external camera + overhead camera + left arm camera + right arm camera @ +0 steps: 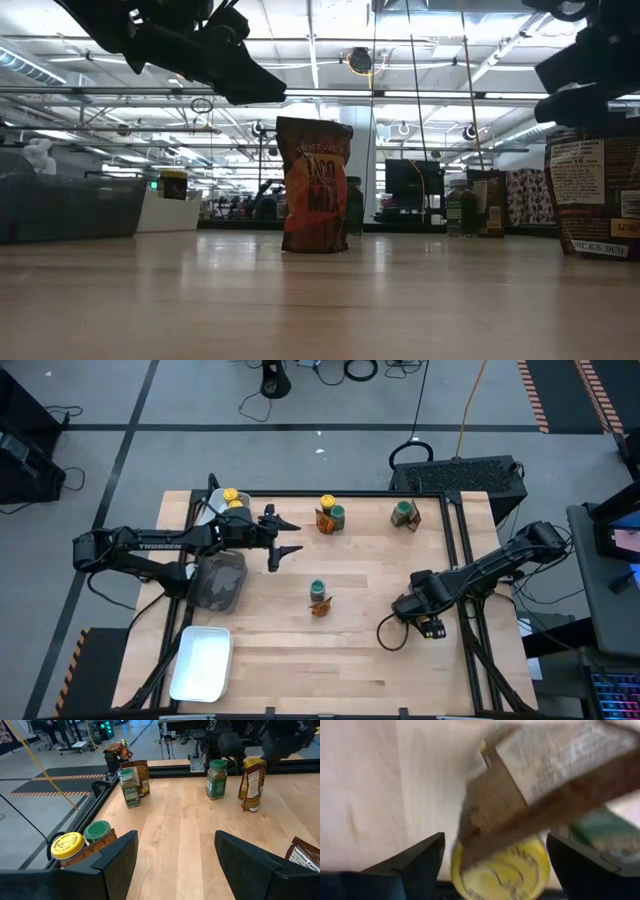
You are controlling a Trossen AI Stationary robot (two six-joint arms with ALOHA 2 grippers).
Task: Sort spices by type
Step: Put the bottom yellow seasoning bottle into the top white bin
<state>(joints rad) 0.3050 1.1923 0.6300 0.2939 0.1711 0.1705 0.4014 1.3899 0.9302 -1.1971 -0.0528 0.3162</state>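
My right gripper (426, 622) points down near the table's right edge, open. Its fingers stand on either side of a yellow-lidded jar (500, 870). A brown packet (545, 795) leans partly over that lid, and a green-lidded jar (610, 835) stands beside it. My left gripper (295, 535) hangs open above the far left of the table, holding nothing. Other spices stand in groups: a packet with jars (330, 516), a green-lidded jar with a packet (405, 512), and another such pair (319, 596). Two yellow-lidded jars (233, 500) sit in a white tray at the far left.
A dark grey tray (220, 582) lies under the left arm. A white tray (203, 662) lies at the near left corner. Bare wood spreads across the near middle of the table. A black frame rail (455, 550) runs along the right side, and the low view shows a packet (315, 185) upright mid-table.
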